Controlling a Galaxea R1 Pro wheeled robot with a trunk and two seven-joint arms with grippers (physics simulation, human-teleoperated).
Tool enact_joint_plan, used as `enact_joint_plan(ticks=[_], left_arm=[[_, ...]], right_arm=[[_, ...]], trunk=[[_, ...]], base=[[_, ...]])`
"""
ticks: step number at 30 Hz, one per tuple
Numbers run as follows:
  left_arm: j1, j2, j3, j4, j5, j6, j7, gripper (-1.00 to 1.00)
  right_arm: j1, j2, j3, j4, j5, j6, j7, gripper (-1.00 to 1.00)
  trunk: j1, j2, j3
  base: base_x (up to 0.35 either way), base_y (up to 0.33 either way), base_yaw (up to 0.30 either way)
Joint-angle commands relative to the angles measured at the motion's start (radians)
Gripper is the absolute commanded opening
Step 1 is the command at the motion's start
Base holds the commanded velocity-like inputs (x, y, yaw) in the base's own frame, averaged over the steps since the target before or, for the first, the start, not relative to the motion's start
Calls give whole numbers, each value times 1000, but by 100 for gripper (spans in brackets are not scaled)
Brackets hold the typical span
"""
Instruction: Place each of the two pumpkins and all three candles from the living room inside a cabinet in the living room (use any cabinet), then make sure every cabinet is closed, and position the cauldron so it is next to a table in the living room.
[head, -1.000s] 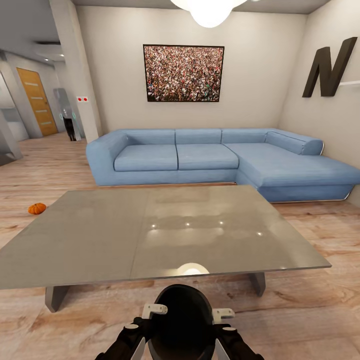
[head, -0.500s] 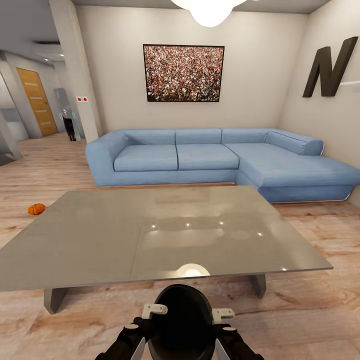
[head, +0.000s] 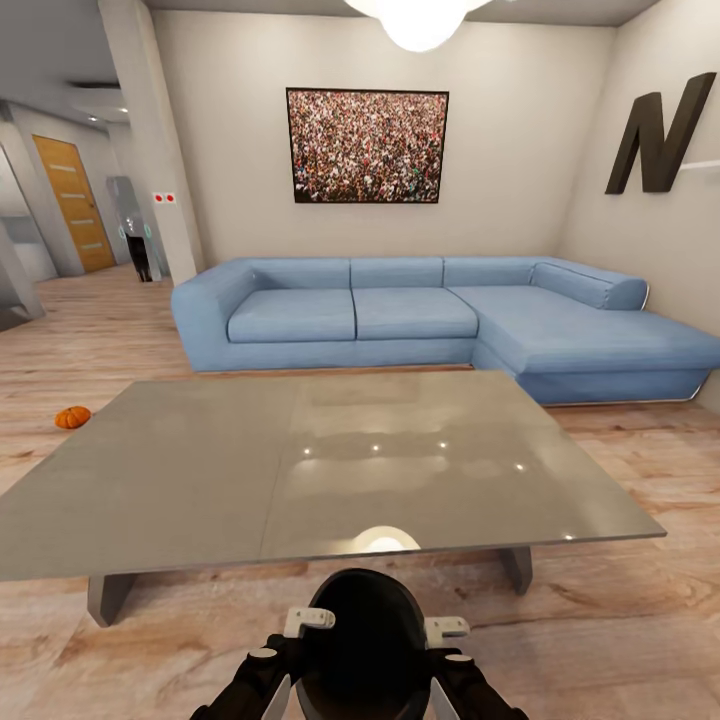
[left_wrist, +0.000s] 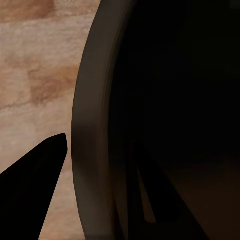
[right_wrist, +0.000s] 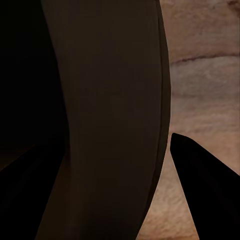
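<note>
A black round cauldron (head: 365, 640) hangs low in front of me, just short of the near edge of the grey low table (head: 300, 470). My left gripper (head: 272, 662) and right gripper (head: 452, 662) clamp its rim from either side. In the left wrist view the left gripper (left_wrist: 97, 145) straddles the dark rim (left_wrist: 92, 100), one finger outside and one inside. The right gripper (right_wrist: 115, 145) grips the cauldron wall (right_wrist: 110, 75) the same way. One small orange pumpkin (head: 72, 417) lies on the plank floor beyond the table's far left corner.
A blue corner sofa (head: 430, 320) stands behind the table against the back wall, under a framed picture (head: 367, 146). A pillar (head: 150, 140) and a hallway with an orange door (head: 72, 200) open at the left. Wood floor runs on both sides of the table.
The whole view has crept very slightly, so the table edge and pumpkin sit a few pixels off. The cauldron and both grippers hold the same place in view.
</note>
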Motion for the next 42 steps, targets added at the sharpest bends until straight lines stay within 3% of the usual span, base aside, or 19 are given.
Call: enact_joint_plan(ticks=[1,15,42], left_arm=[[0,0,-10,-3,-10,-10,11,-100],[0,0,-10,-3,-10,-10,11,-100],[0,0,-10,-3,-10,-10,11,-100]], right_arm=[[0,2,13,1,-38,3,-10,-100],[-1,2,13,1,-38,3,-10,-100],[-1,2,12,1,-38,3,-10,-100]], trunk=[[4,-8,-4],[23,-43,-20],[25,-44,-39]], base=[[0,0,0],[0,0,0],[0,0,0]])
